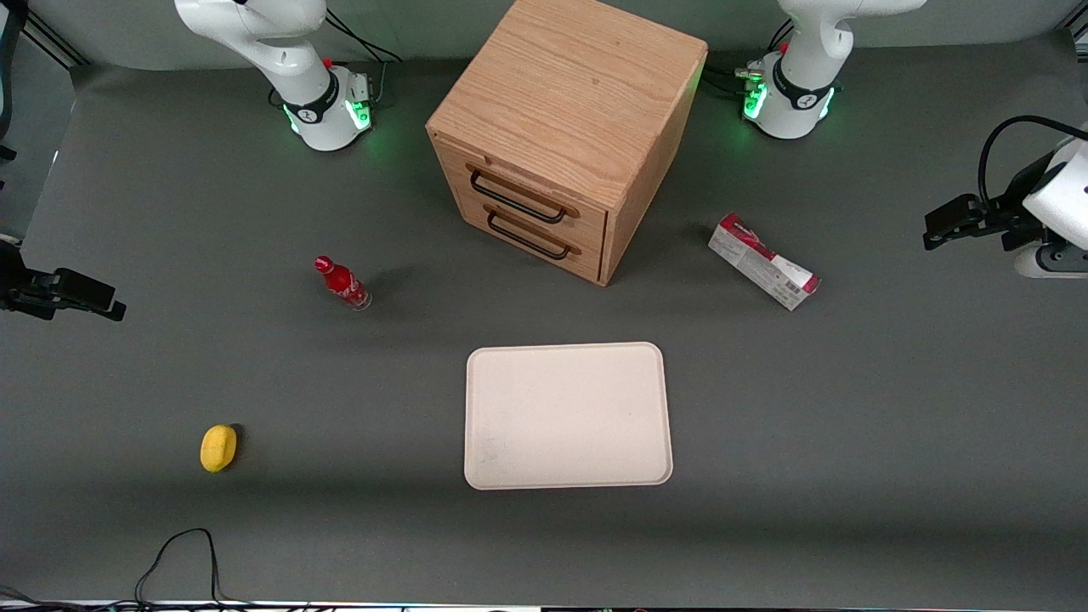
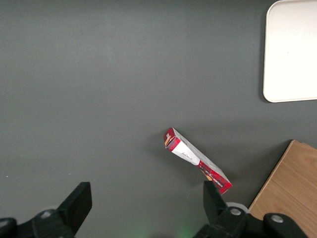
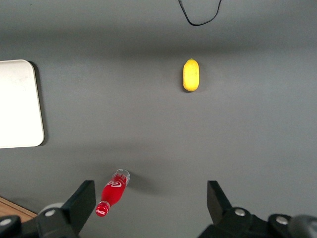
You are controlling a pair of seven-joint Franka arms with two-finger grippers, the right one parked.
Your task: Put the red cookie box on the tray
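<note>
The grey desk (image 1: 892, 408) carries a wooden drawer cabinet (image 1: 565, 136). In front of the cabinet lies the tray (image 1: 568, 416); the red cookie box (image 1: 763, 261) lies beside the cabinet toward the working arm's end, under the raised, open end effector (image 2: 146, 201). A red bottle (image 1: 342, 283) and a yellow object (image 1: 218, 448) lie toward the parked arm's end.

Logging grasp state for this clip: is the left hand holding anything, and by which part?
Nothing held. The left hand is open above the table, apart from the red cookie box, which lies untouched.

Red-white cookie box (image 1: 763, 261); cream tray (image 1: 568, 476); black gripper (image 2: 144, 204).

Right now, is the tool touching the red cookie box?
Apart. In the front view the tool hangs open toward the working arm's table end, bare mat between it and the red cookie box.
</note>
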